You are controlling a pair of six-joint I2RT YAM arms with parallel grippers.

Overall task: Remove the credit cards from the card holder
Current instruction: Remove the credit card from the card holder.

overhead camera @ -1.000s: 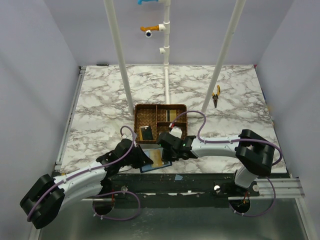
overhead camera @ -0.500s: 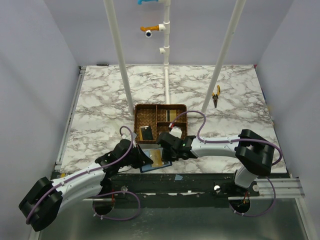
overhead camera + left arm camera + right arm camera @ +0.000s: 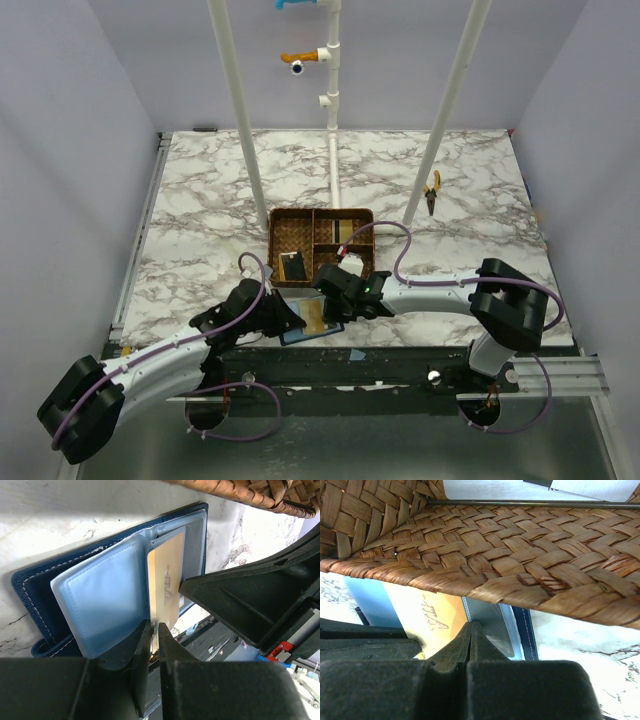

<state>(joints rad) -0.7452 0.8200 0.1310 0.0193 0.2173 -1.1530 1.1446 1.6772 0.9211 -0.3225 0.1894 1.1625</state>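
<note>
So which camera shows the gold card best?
The left wrist camera. The gold card shows nearly whole there, in the open holder, one end between the left fingers. The right wrist sees only part of it under the tray rim. From the top it's just a tiny tan patch.

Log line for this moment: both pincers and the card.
left pincer: shut on gold card | gold card: partly in card holder | right pincer: shut, tip on card holder | status: card not yet free

White arms [image 3: 430, 292], black joints [image 3: 510, 305], purple cables [image 3: 409, 240]
</note>
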